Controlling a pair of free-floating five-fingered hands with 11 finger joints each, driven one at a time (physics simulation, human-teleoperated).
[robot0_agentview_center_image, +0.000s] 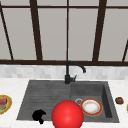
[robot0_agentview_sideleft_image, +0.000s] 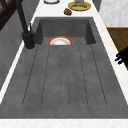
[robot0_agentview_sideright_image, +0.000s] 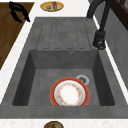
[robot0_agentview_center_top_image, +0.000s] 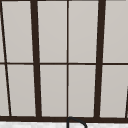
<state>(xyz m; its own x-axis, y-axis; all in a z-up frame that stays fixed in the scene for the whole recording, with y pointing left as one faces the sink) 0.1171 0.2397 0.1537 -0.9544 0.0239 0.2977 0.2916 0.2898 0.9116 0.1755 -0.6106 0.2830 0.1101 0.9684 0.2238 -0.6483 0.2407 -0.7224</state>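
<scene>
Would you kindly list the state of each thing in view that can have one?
left hand: fingers curled, holding nothing, in the air at the sink's front edge.
faucet: no water running, spout turned toward the basin.
red-rimmed plate: lying flat in the basin, beside the drain.
yellow plate: on the counter, food on it.
red ball: at the front of the sink.

Your left hand (robot0_agentview_center_image: 38, 116) hangs low at the picture's left in the front view, its fingers curled inward around nothing, thumb and fingers forming a loose hook. In the left side view it (robot0_agentview_sideleft_image: 122, 56) pokes in from the right edge, fingers pointing leftward; in the right side view it (robot0_agentview_sideright_image: 18, 11) hovers at upper left, fingers drooping downward.
</scene>
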